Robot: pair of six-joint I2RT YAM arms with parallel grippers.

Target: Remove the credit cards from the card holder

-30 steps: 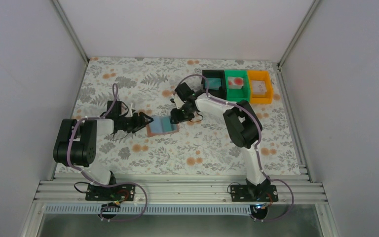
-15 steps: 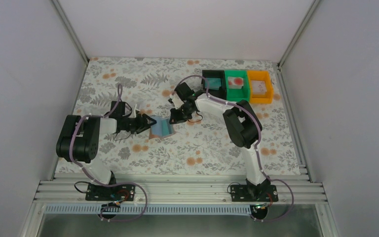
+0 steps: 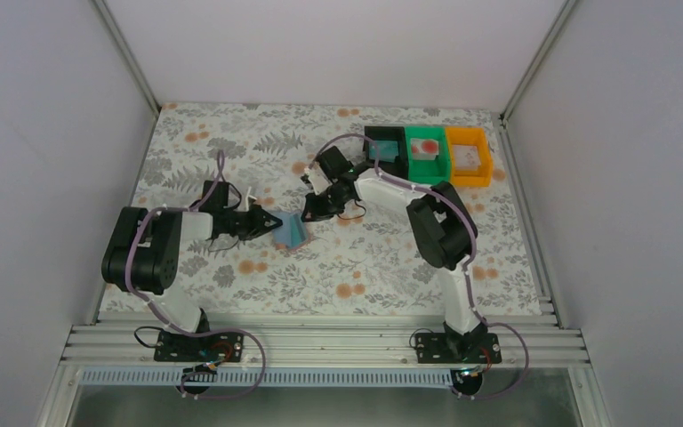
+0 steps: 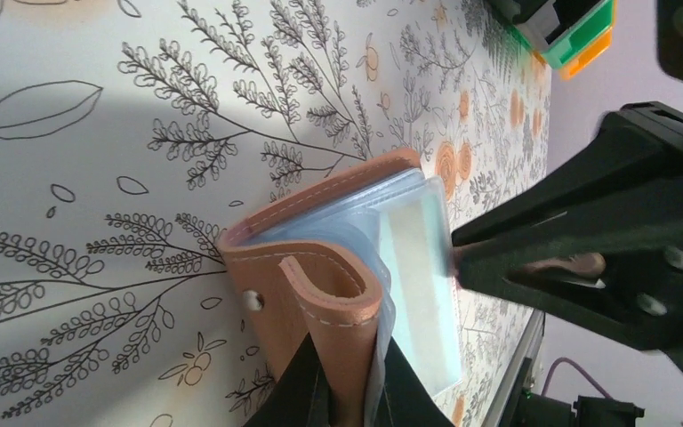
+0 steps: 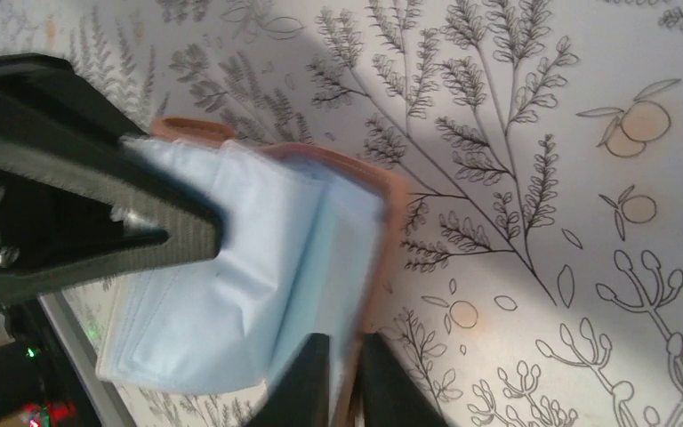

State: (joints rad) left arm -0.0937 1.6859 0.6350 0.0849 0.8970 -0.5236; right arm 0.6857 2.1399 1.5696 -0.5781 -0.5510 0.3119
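place: robot lab cell | evid: white encl. walls [image 3: 44, 107], alu frame rail [image 3: 320, 342], floral cloth [image 3: 258, 142]

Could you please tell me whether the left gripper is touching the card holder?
Touching. The left wrist view shows the left gripper with both fingers closed on the card holder, pinching its salmon cover with no gap.
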